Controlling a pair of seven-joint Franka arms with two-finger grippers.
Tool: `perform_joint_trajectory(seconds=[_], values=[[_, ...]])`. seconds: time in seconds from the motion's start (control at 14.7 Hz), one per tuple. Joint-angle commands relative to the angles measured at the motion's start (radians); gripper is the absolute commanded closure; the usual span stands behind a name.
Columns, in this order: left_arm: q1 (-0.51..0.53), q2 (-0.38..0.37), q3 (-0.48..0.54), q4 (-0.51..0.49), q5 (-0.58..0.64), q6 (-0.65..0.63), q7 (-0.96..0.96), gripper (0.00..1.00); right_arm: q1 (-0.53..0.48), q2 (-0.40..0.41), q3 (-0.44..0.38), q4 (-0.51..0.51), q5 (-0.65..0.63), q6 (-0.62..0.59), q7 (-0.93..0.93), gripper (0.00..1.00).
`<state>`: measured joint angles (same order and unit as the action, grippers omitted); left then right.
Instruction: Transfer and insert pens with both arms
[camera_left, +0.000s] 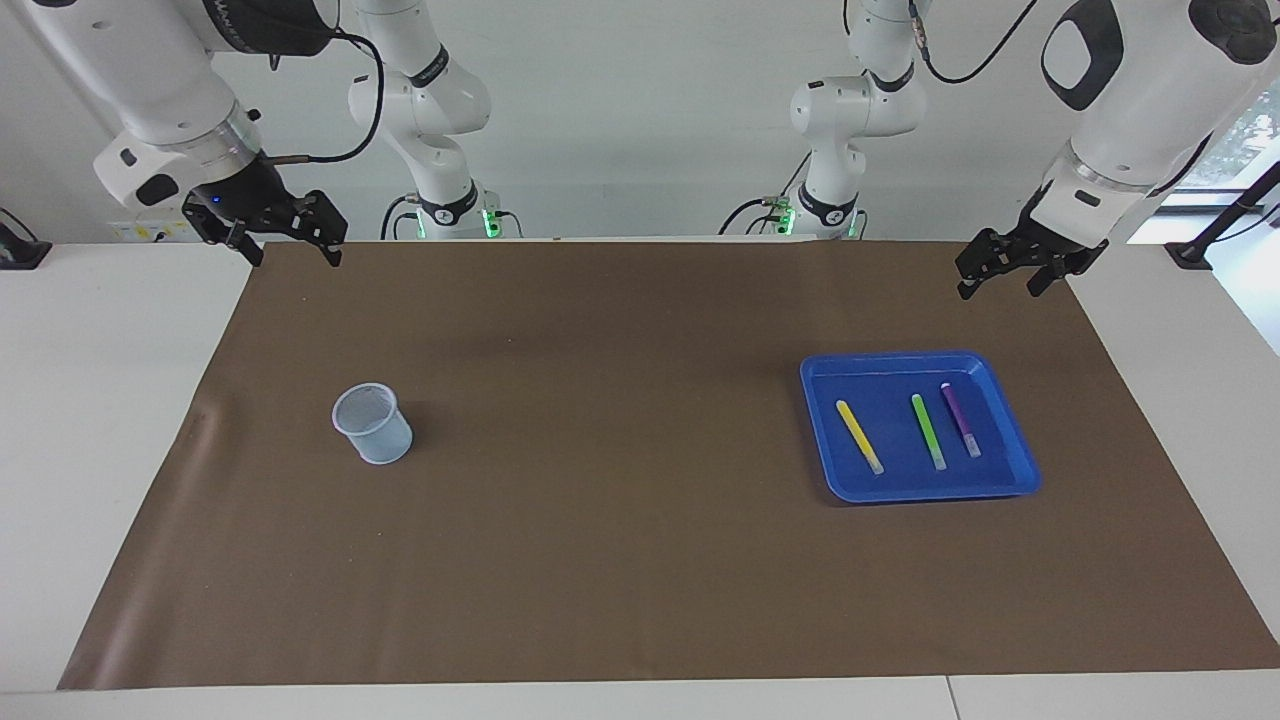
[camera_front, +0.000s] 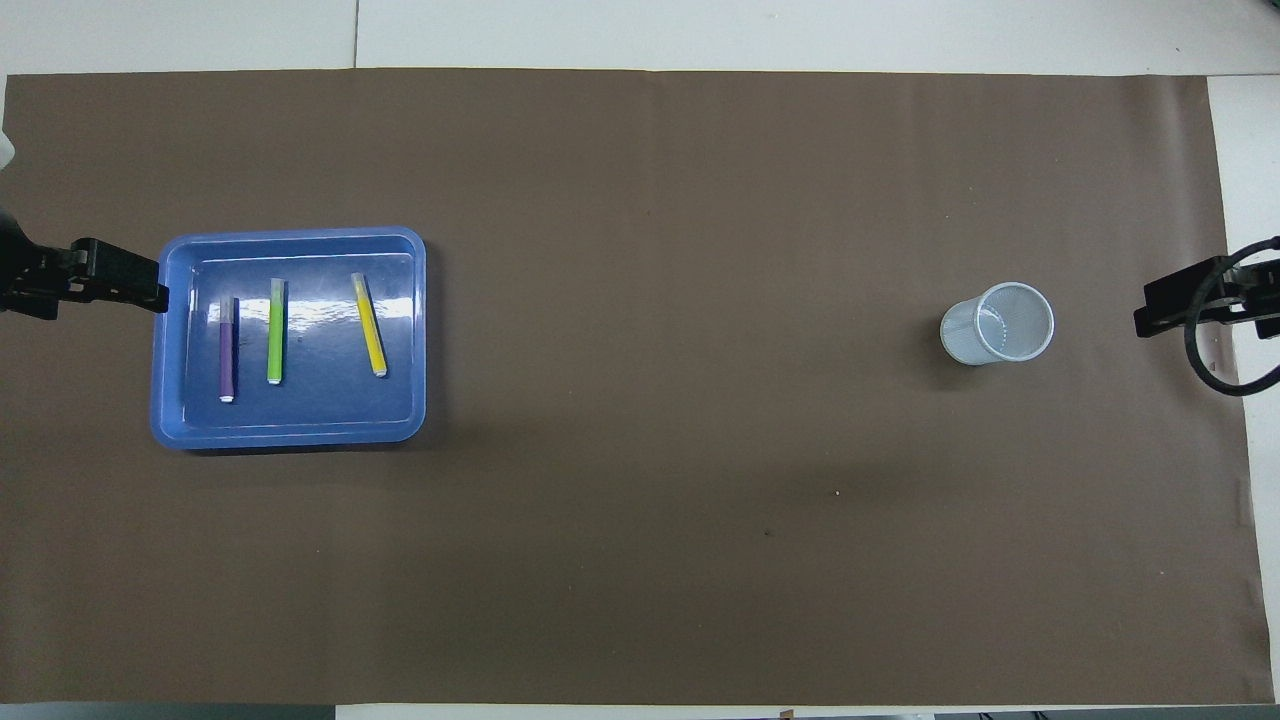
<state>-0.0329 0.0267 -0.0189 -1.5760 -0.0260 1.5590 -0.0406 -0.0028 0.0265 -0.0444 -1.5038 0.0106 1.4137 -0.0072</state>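
Observation:
Three pens lie side by side in a blue tray: a yellow pen, a green pen and a purple pen. My left gripper hangs open and empty high over the mat at the left arm's end, where the tray is. Over the mat at the right arm's end, my right gripper is also open, with nothing in it.
A pale mesh cup stands upright on the brown mat toward the right arm's end. Two further arm bases stand at the robots' edge of the table.

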Motion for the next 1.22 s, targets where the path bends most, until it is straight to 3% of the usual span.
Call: perform_joint_trajectory(seconds=[0.0,0.41,0.68,1.02,1.16], values=[[-0.007,-0.04,0.0,-0.061,0.012,0.039,-0.048,0.0,-0.014,-0.007,0.003,-0.004,0.055,-0.004,-0.02,0.0],[-0.024,-0.027,-0.003,-0.185,0.012,0.249,-0.079,0.0,-0.086,-0.037,-0.003,-0.076,0.297,0.005,-0.011,0.0],[-0.067,0.08,-0.003,-0.234,0.012,0.413,-0.195,0.0,-0.063,-0.051,0.008,-0.113,0.321,0.063,-0.014,0.0],[-0.102,0.177,-0.004,-0.366,0.012,0.697,-0.285,0.02,-0.036,-0.065,0.009,-0.136,0.321,0.031,-0.022,0.0],[-0.104,0.206,-0.003,-0.375,0.012,0.731,-0.285,0.05,-0.037,-0.068,0.009,-0.144,0.327,0.034,-0.019,0.0]])
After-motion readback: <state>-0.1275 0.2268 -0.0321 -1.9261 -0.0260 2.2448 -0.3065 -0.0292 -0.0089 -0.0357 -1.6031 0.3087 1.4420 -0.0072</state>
